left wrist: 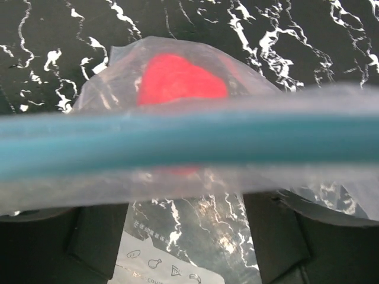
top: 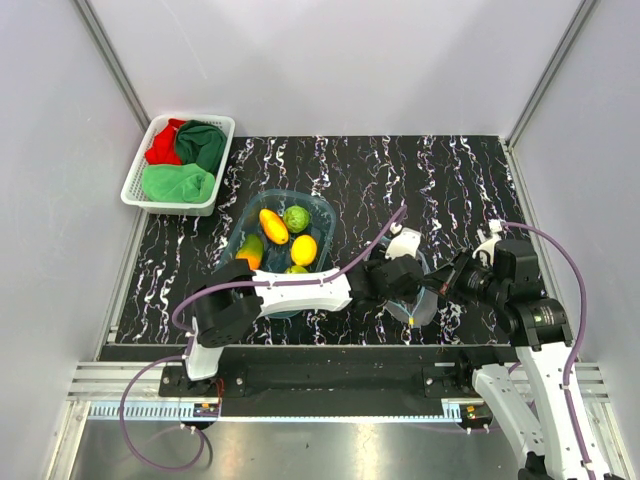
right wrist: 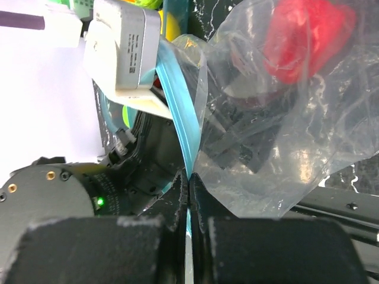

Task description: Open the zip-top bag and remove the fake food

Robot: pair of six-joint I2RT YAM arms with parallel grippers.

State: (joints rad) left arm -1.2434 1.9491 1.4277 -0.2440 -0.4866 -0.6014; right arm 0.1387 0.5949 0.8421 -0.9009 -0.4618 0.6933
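The clear zip-top bag [top: 420,303] hangs between my two grippers near the table's front right. Its teal zip strip [left wrist: 189,139] runs blurred across the left wrist view, and a red fake food [left wrist: 180,80] shows inside the bag behind it. My right gripper [right wrist: 188,180] is shut on the zip strip [right wrist: 177,100], with the red piece [right wrist: 302,38] in the bag at upper right. My left gripper [left wrist: 186,198] has its fingers [left wrist: 89,236] wide apart, with bag film draped over them and hiding the tips. In the top view the left gripper [top: 398,280] faces the right gripper [top: 447,287].
A translucent blue tub [top: 240,222] left of the bag holds fake fruits: orange [top: 273,226], green [top: 296,218], yellow [top: 303,250]. A white basket [top: 135,175] with red and green cloths stands at the back left. Grey walls enclose the table.
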